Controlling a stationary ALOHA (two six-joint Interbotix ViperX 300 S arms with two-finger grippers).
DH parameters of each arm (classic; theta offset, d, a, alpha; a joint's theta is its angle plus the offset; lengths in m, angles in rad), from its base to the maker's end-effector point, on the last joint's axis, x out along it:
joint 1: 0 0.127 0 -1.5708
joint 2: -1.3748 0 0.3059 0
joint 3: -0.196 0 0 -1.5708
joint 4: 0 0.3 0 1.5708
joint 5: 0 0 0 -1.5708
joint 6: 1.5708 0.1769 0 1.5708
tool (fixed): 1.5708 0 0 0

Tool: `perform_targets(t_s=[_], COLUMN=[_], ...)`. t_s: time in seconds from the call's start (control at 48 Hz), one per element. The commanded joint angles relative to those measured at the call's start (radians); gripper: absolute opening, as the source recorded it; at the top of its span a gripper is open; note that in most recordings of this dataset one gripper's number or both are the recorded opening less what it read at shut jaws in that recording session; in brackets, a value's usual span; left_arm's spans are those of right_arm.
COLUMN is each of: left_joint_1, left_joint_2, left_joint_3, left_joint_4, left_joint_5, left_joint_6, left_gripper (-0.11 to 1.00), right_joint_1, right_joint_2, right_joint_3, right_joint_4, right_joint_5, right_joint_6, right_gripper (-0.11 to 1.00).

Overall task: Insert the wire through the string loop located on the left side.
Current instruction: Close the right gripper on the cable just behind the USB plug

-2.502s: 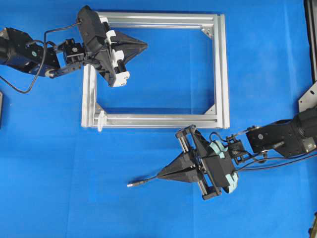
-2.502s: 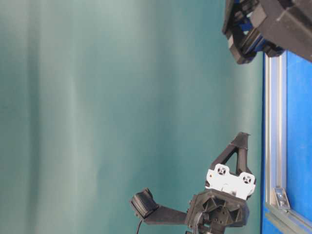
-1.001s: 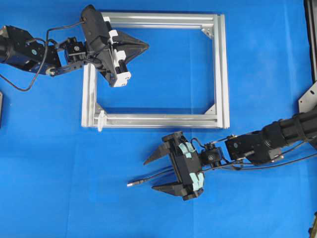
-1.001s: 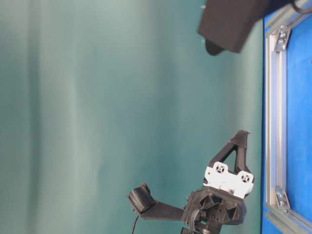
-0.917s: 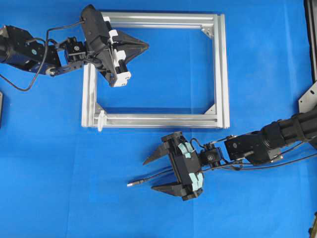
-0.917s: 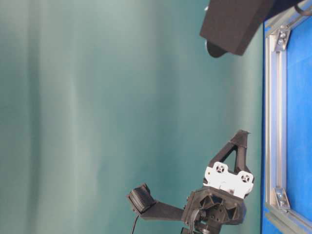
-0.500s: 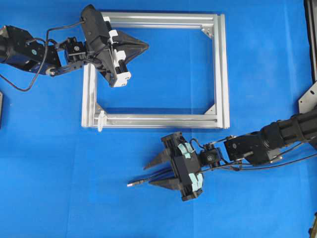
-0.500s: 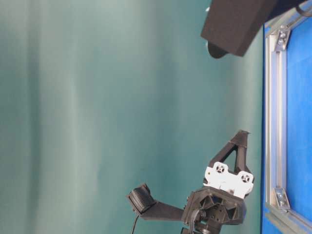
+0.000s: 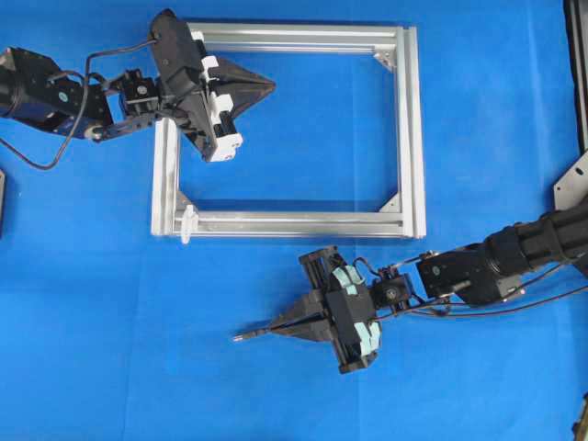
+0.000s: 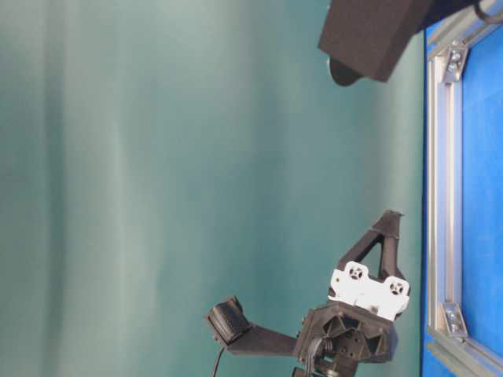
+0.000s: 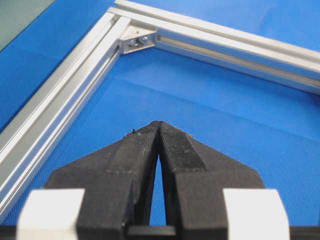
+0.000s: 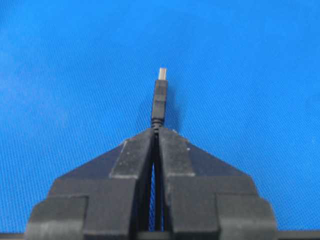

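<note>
The wire lies on the blue mat below the frame, its small silver plug tip pointing left. My right gripper is shut on the wire just behind the plug. In the right wrist view the plug sticks out straight ahead of the right gripper. The string loop is a tiny white loop at the frame's lower left corner, well up and left of the plug. My left gripper hovers shut and empty over the frame's upper left part, as the left wrist view confirms.
A rectangular aluminium frame lies flat on the blue mat; its corner bracket is ahead of the left gripper. The table-level view shows the left gripper beside the frame rail. A metal bracket sits at the right edge.
The right gripper's jaws closed from wide open onto the wire behind the plug, and the plug shifted slightly. The left arm has not moved.
</note>
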State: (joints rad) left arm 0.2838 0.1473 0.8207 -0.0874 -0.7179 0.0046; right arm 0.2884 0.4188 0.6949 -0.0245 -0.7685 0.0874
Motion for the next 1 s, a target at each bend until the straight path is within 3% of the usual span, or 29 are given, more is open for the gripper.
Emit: perform_targets(t_s=[0.0,0.48,0.98], left_joint_1=[0.002,0.002,0.002], left_joint_2=[-0.034,-0.034,-0.034], left_joint_3=[-0.006,-0.005,-0.005], left_joint_4=[0.003,0.003,0.003], left_joint_5=[-0.005,-0.005,-0.005], left_joint_6=[0.000,0.000,0.000], left_gripper=[0.00,0.00,0.00], right_joint_1=[0.005,0.006,0.006], right_joint_2=[-0.031,-0.270,-0.273], right_joint_3=[-0.005,0.012,0.015], right_joint_4=[-0.003,-0.003,-0.005], right_joint_5=[-0.002,0.212,0.232], right_joint_6=[0.002,-0.012,-0.011], right_gripper=[0.01,0.01,0.01])
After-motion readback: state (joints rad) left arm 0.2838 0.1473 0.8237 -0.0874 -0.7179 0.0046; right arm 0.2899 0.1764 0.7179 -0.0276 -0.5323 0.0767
